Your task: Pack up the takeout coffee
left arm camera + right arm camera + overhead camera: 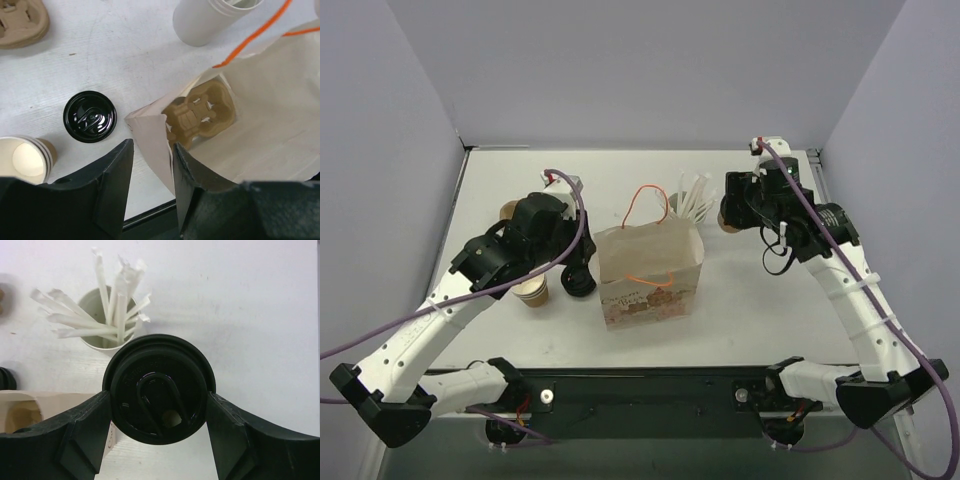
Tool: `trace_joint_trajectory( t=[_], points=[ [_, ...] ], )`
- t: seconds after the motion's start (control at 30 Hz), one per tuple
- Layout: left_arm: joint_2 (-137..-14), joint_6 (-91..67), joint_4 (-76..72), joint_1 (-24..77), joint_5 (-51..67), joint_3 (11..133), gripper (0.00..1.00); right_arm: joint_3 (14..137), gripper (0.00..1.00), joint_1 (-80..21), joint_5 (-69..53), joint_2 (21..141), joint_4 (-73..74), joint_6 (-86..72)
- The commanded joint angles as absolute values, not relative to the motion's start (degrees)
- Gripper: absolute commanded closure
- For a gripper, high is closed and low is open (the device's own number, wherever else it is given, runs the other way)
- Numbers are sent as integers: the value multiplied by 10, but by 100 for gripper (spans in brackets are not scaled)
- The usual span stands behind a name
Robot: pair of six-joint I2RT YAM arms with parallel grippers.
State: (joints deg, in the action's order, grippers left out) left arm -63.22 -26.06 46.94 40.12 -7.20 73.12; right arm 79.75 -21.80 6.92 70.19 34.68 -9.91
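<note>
The takeout coffee (157,372), likely light and crushable, is clamped at its stiff lid in the right pincer (157,405). The left pincer (151,150) stands open astride the paper bag (280,90) edge.

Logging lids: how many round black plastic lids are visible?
At least 3. Stack of lids on the table beside the white paper bag; cup lid on the brown paper cup in the right gripper. Others may be hidden.

The paper bag (648,275) stands mid-frame on the bench (760,310), with a cup carrier (200,115) inside it. Left of it lie a stack of lids, then a stack of lidless cups (531,291). Above-right of the bag stands a straw holder (688,208), with the takeout coffee (724,221) right of it.
</note>
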Motion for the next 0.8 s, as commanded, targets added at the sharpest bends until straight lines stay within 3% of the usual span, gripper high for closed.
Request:
trace_joint_trajectory(
  t=[0.0, 0.27, 0.53, 0.57, 0.67, 0.7, 0.77],
  points=[
    [-624, -292, 511, 396, -120, 779, 52, 853, 44, -238, 110, 676, 406, -89],
    [-639, -335, 525, 396, -69, 788, 52, 940, 44, -280, 88, 657, 409, -52],
    [-661, -329, 521, 396, -55, 792, 54, 1025, 44, -443, 108, 680, 409, 25],
    [-664, -325, 509, 396, -43, 791, 56, 1030, 44, -458, 107, 683, 409, 32],
    [-671, -309, 484, 394, -21, 791, 75, 1043, 44, -525, 93, 692, 407, 62],
    [-675, -295, 476, 393, -15, 790, 87, 1042, 44, -536, 82, 696, 407, 68],
    [-675, -272, 437, 391, 0, 781, 95, 1032, 44, -558, 60, 699, 407, 79]
  ],
)
